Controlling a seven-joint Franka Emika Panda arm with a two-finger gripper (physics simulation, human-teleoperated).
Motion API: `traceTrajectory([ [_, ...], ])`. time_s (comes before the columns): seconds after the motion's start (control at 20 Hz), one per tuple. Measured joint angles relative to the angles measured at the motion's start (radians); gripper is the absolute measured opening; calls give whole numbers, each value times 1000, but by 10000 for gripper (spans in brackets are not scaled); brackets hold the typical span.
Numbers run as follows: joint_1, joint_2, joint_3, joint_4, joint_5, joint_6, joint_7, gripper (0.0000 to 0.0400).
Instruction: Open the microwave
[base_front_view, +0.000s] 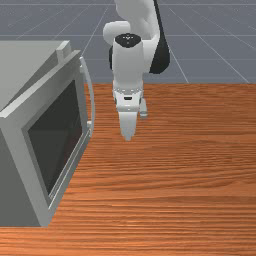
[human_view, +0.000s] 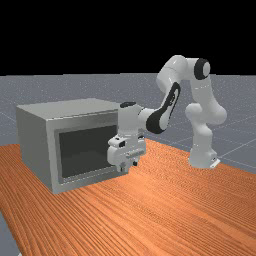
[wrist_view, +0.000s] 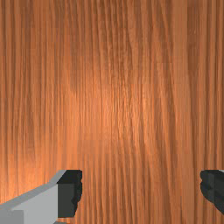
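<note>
Zero hold in the wide-spread pincer (wrist_view: 141, 188); could bump or miss the microwave handle (base_front_view: 92, 97) if misaligned.

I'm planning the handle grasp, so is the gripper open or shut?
The gripper is open: its fingers stand wide apart in the wrist view.

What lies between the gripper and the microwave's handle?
Orange-brown table wood lies between the gripper and the handle, as the front view shows.
</note>
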Motion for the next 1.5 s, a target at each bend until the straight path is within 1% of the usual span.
traceTrajectory([
  [0.05, 0, 0, 0, 0, 0, 0, 0, 249],
  [0.1, 0, 0, 0, 0, 0, 0, 0, 158],
  [0.15, 2, -4, -3, -1, 2, -6, 19, 253],
  [0.2, 3, -8, -6, -1, 4, -10, 30, 311],
  [0.25, 4, -10, -7, -1, 5, -12, 37, 346],
  [0.3, 4, -12, -8, -1, 6, -14, 41, 367],
  [0.35, 13, -105, -36, -54, 0, -160, 242, 225],
  [0.4, 10, -214, -63, -52, 10, -280, 440, 138],
  [0.45, 2, -292, -84, -41, 22, -352, 648, 85],
  [0.5, -6, -338, -98, -38, 36, -392, 865, 52],
  [0.55, -12, -361, -106, -38, 53, -418, 1086, 32],
  [0.6, -17, -372, -111, -40, 68, -434, 1228, 20],
  [0.65, -18, -377, -112, -43, 80, -443, 1313, 12],
  [0.75, -18, -380, -113, -47, 93, -451, 1396, 4],
  [0.9, -18, -397, -113, -53, 99, -464, 1429, 1],
  [1.1, -17, -458, -111, -51, 101, -474, 1437, 0],
  [1.2, -21, -491, -122, -45, 98, -466, 1438, 0],
  [1.3, -52, -509, -159, -39, 84, -451, 1435, 0],
  [1.5, -120, -509, -212, -39, -8, -369, 1438, 0],
])
